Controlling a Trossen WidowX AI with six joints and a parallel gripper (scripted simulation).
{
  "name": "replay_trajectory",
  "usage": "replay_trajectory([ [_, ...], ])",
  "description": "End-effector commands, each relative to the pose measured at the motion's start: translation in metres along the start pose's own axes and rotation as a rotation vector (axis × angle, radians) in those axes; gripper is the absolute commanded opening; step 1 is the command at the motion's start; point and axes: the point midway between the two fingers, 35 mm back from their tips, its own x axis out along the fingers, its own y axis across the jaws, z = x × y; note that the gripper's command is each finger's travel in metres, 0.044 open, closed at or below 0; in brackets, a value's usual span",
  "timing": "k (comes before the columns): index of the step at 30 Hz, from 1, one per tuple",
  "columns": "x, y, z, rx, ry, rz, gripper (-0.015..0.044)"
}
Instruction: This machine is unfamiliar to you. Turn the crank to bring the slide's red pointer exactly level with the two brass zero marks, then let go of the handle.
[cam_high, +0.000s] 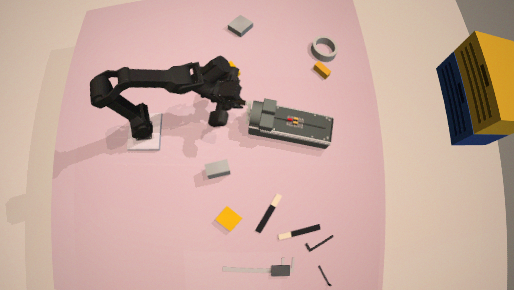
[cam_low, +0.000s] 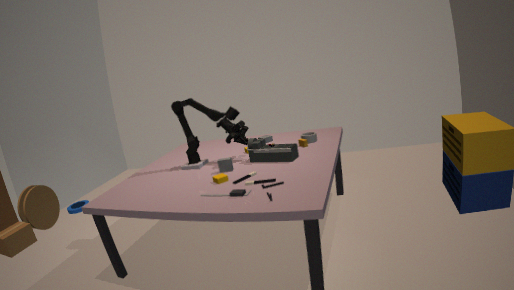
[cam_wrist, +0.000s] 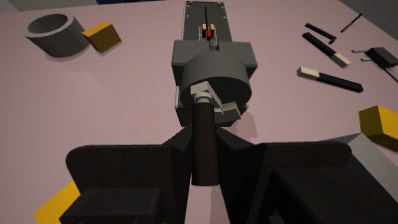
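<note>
The dark grey machine (cam_high: 317, 118) (cam_low: 272, 155) (cam_wrist: 192, 20) lies on the pink table with its round drum (cam_wrist: 222, 75) facing the arm. The red pointer (cam_high: 290, 119) (cam_wrist: 209, 34) sits slightly on the drum side of the two brass marks (cam_high: 295, 121) (cam_wrist: 212, 27), close to them but not level. My gripper (cam_high: 244, 104) (cam_low: 247, 142) (cam_wrist: 201, 127) is shut on the dark brown crank handle (cam_wrist: 204, 160), which points back between the fingers. The light grey crank arm (cam_wrist: 214, 95) shows in front of the drum. The fingertips are partly hidden in the top and exterior views.
A grey ring (cam_high: 314, 50) (cam_wrist: 60, 42) and an orange block (cam_high: 322, 70) (cam_wrist: 103, 37) lie beyond the machine. A grey block (cam_high: 217, 169) (cam_low: 225, 165), a yellow block (cam_high: 228, 218) (cam_low: 220, 178), black-and-cream bars (cam_high: 265, 216) and a caliper-like tool (cam_high: 280, 270) lie on the near side.
</note>
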Motion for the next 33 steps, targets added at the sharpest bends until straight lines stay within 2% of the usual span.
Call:
replay_trajectory([
  [1, -0.004, -0.008, 0.003, 0.004, -0.010, -0.012, 0.0000],
  [33, -0.002, -0.026, 0.001, 0.003, -0.010, -0.013, 0.0000],
])
